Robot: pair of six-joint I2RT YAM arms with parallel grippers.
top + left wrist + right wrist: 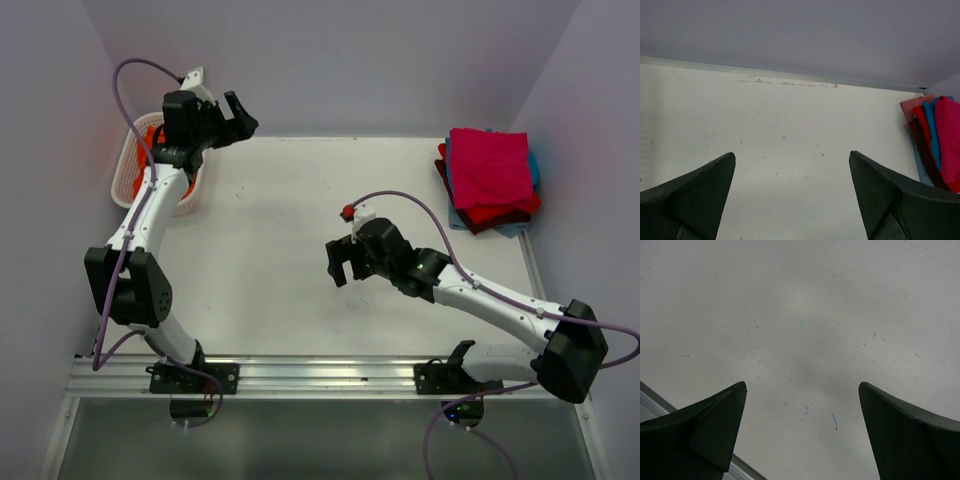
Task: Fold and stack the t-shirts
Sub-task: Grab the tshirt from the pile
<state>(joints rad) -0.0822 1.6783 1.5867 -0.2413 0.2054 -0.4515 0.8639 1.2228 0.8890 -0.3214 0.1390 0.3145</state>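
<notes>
Orange tee (152, 133): bunched in the basket (128, 168), barely showing behind the left arm; not yet folded.
Folded stack (488, 178): far across the table (280, 250) from the basket, magenta on top, red, maroon and blue edges beneath.
Left gripper (238, 116): raised just beside the basket, fingers (695, 200) spread apart, holding nothing.
Right gripper (345, 264): mid-table, well apart from the basket, fingers (705, 430) spread, holding nothing.
Step in hand: likely fetching the last tee.
Next move: dip the left gripper into the basket, pinch cloth, drag it onto the table for spreading; snagging on the lattice possible.
</notes>
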